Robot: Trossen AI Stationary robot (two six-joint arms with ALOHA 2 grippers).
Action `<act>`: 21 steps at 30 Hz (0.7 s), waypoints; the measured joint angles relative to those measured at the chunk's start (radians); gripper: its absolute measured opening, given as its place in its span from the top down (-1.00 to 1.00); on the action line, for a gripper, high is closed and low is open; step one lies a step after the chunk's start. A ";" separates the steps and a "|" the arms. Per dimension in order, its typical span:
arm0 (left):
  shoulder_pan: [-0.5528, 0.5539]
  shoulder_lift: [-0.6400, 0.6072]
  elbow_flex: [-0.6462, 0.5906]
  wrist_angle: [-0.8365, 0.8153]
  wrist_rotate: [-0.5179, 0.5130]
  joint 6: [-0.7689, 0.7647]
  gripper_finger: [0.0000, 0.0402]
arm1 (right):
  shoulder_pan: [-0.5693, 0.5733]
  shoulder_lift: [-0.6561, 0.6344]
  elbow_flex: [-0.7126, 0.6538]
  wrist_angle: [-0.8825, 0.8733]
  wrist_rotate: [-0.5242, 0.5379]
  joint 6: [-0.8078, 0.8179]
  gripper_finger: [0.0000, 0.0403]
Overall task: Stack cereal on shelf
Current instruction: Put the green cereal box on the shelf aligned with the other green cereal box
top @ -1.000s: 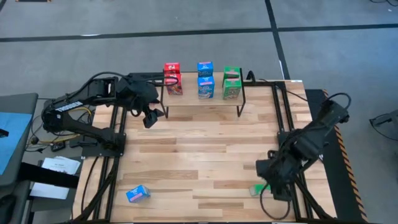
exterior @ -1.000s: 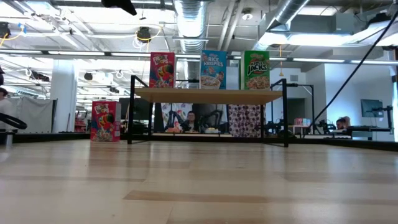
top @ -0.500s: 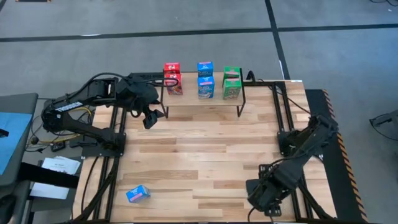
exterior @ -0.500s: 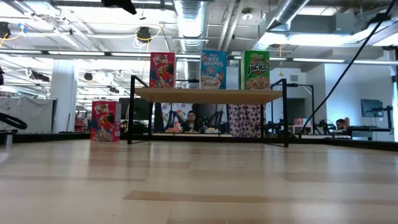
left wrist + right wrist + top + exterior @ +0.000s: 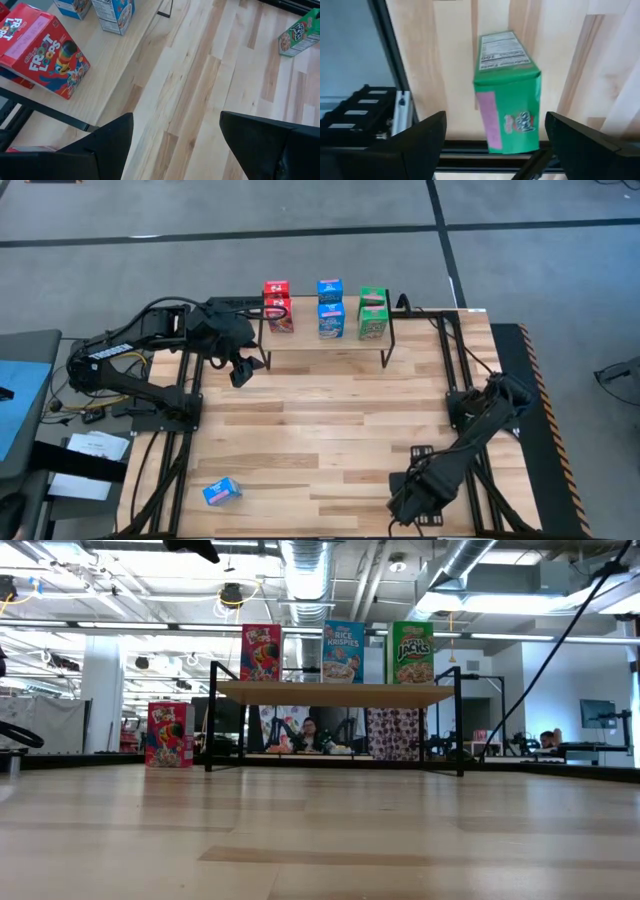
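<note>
The right gripper (image 5: 492,137), fingers spread apart, hovers over the green cereal box (image 5: 509,95).

A slatted light-wood counter (image 5: 330,430) is seen at the centre of the high view, ringed by grey floor (image 5: 300,210) crossed by dark lines. White papers (image 5: 90,452) are seen at lower left. In the low view, ceiling ducts (image 5: 310,570) are seen overhead, and a person (image 5: 312,732) is glimpsed mid-frame.

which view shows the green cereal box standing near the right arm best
The right wrist view: the green box stands upright on the table, filling the frame between the open right pincer's fingers. The left wrist view shows it small and far off. The high view hides it under the arm; the low view misses it.
</note>
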 joint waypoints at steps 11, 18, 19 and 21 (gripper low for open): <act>0.000 0.000 0.000 -0.001 0.000 0.000 -0.42 | -0.007 0.021 -0.023 -0.002 0.009 -0.055 -0.79; 0.000 0.000 0.000 -0.011 0.000 0.000 -0.42 | -0.007 0.022 -0.062 0.000 -0.001 -0.044 -0.70; 0.000 0.000 0.000 -0.012 0.000 0.000 -0.42 | -0.007 0.021 -0.062 0.001 -0.004 -0.044 -0.66; 0.000 0.000 0.000 -0.011 0.000 0.000 -0.42 | -0.007 0.021 -0.061 0.002 -0.013 -0.044 -0.58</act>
